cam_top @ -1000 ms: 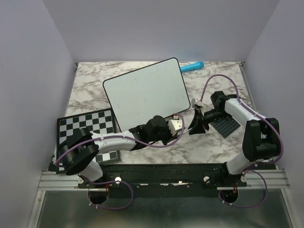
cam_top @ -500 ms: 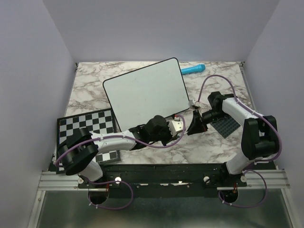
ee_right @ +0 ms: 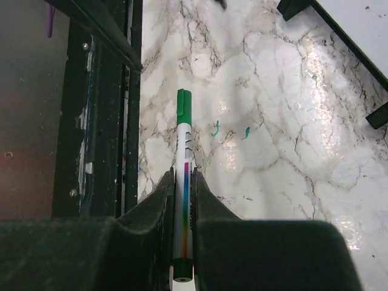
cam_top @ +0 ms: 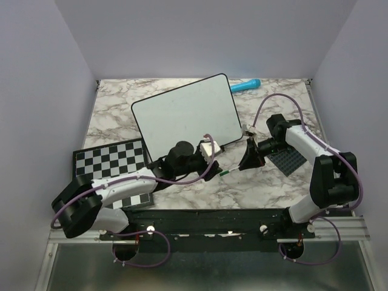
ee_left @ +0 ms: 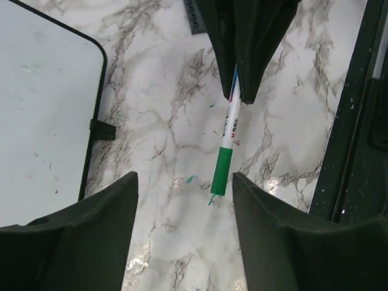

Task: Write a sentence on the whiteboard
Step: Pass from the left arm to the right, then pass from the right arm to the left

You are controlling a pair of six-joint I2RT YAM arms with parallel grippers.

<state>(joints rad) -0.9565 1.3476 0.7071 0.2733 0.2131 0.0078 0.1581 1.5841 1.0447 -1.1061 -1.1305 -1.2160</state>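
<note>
Left gripper (ee_left: 183, 179) just let go and backed off left, fingers apart, so the marker (ee_left: 229, 130) now sits clamped in the right gripper (cam_top: 249, 160) alone (green cap (ee_right: 183, 106) looks still on), while the whiteboard (cam_top: 182, 118), just beyond both, has no writing yet.

Bright, sharp frames (glare on marble tabletop (ee_right: 321, 66)).
</note>
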